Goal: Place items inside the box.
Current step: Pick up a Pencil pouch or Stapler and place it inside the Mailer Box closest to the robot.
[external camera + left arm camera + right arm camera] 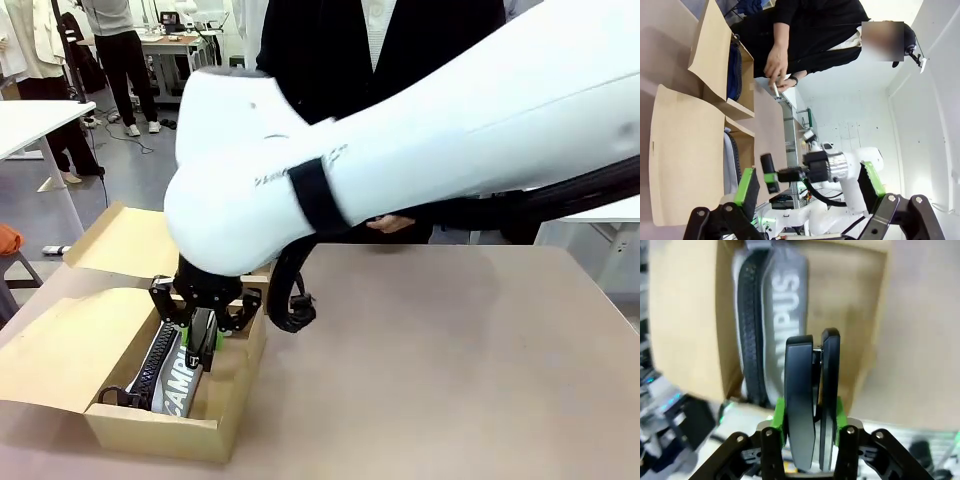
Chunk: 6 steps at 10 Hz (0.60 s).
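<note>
We're over the box [160, 432] now, which sits at the table's [450, 350] near left corner with its flaps open. Our right gripper [204, 345] has reached across from the right and hangs just above the near compartment. It is clamped on the black stapler [800, 390], green pads pressing on both flat sides.

Below it lies the grey pencil case [175, 380], flat on the floor of the box. It is tight against the long wall on the side of the table's left edge, with CAMPUS facing up. From the wrist, the stapler's long axis runs the same way as the case and the box's long walls. We judge no turn of the wrist is needed.

What matters is the sideways offset. The stapler hangs roughly over the case's inner edge, and the bare strip of cardboard floor lies just beside it, toward the middle of the table. We'd want a small shift that way and then straight down, or the stapler lands on the case.

Our left gripper [807, 182] is well apart from all this, fingers spread wide with nothing between them, so the right arm is plainly the nearer one. The navy case [734, 65] already sits in the far compartment. At the far edge the person's hand [776, 62] holds the marker pen [775, 90].
</note>
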Motion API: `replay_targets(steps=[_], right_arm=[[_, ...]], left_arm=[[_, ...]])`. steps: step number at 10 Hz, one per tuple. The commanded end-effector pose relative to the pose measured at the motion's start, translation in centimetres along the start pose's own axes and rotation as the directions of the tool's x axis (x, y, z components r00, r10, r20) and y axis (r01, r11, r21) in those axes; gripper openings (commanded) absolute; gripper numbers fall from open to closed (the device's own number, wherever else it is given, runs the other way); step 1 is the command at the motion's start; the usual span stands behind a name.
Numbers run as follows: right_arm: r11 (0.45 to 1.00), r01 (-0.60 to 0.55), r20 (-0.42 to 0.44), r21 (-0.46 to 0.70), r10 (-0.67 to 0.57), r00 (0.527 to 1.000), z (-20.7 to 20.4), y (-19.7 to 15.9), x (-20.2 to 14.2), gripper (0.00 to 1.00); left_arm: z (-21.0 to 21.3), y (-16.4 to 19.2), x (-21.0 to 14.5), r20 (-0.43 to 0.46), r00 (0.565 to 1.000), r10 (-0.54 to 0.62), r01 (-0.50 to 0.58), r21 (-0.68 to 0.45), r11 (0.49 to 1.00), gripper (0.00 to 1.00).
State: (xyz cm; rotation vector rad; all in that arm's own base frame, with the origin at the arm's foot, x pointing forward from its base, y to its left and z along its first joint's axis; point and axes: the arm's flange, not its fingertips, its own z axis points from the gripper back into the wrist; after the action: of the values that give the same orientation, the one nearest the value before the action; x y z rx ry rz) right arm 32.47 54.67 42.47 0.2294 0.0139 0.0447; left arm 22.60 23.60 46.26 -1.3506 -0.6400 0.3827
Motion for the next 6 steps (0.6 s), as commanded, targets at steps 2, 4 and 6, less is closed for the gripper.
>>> replay_targets(steps=[2, 4, 6], right_arm=[[0.995, -0.046, 0.016, -0.091, 0.047, 0.999, -1.83, 3.48, 2.34, 0.41], [0.994, -0.063, -0.011, -0.089, 0.063, 0.998, -1.97, 3.17, 1.94, 0.96], [0.994, -0.055, -0.024, -0.092, 0.053, 0.998, -1.91, 2.92, 1.81, 1.00]], left_arm=[[0.02, -0.17, -0.07, 0.001, 1.000, -0.016, 0.016, -0.017, 1.000, 1.00], [0.02, -0.17, -0.07, 0.001, 1.000, -0.016, 0.016, -0.017, 1.000, 1.00], [0.02, -0.17, -0.07, 0.001, 1.000, -0.016, 0.016, -0.017, 1.000, 1.00]])
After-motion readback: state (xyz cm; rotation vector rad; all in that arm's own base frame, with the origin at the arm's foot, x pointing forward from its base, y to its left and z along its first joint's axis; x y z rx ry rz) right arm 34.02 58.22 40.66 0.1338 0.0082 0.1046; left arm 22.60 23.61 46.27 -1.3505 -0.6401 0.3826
